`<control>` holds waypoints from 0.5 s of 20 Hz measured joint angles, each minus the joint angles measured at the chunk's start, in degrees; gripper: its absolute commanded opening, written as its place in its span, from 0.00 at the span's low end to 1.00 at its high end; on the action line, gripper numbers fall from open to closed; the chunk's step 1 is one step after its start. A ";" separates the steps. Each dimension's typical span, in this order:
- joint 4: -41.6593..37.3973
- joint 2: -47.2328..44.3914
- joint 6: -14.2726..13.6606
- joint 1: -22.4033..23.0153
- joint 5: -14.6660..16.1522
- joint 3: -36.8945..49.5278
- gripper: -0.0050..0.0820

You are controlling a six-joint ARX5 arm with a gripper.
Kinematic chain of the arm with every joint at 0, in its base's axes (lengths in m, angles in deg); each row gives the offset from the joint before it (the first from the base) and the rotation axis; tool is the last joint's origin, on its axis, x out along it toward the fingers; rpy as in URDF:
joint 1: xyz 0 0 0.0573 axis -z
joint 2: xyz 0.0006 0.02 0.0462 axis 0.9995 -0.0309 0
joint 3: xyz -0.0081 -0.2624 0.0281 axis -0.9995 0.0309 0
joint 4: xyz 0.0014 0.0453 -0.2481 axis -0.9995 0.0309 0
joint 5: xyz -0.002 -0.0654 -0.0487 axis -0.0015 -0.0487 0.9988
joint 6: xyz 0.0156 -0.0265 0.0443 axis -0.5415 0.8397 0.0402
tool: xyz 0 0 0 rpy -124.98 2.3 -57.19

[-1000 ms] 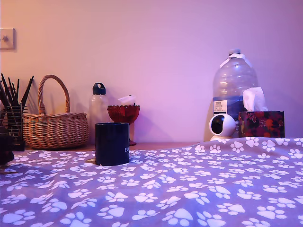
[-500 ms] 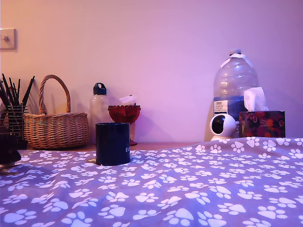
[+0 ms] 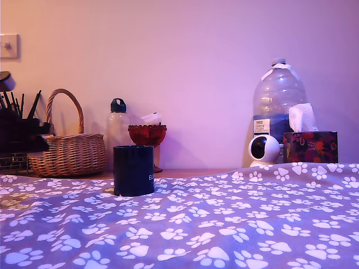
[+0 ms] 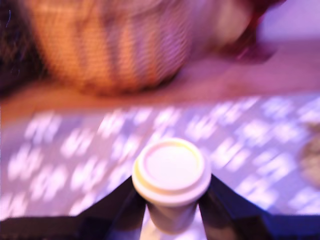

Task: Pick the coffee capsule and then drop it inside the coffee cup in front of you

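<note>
The coffee capsule (image 4: 171, 172), a pale cream pod with a flat rimmed top, sits between the black fingers of my gripper (image 4: 171, 202) in the blurred wrist view, lifted above the paw-print cloth (image 4: 75, 150). In the exterior view my gripper (image 3: 19, 137) is a dark shape at the far left, raised in front of the wicker basket (image 3: 67, 152); the capsule does not show there. The coffee cup (image 3: 133, 170), a dark navy mug with white lettering, stands upright on the cloth to the exterior view's right of the gripper and lower.
Behind the mug stand a clear bottle with a dark cap (image 3: 117, 129) and a red glass bowl (image 3: 147, 135). At the back right are a large water jug (image 3: 277, 103), a white round camera (image 3: 263, 149) and a tissue box (image 3: 310, 146). The paw-print cloth (image 3: 224, 224) covers the foreground.
My gripper has risen from just above the cloth at the exterior view's left edge to the basket's height and come slightly rightward. The mug has not moved.
</note>
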 measured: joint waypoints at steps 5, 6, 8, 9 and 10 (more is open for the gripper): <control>6.01 6.75 0.00 2.84 1.66 0.02 0.28; 6.97 8.15 0.00 3.43 1.92 0.02 0.28; 9.07 10.27 0.00 4.79 2.03 0.02 0.28; 9.99 11.15 0.00 5.62 2.03 0.02 0.28; 10.67 11.98 0.00 6.51 2.05 0.02 0.28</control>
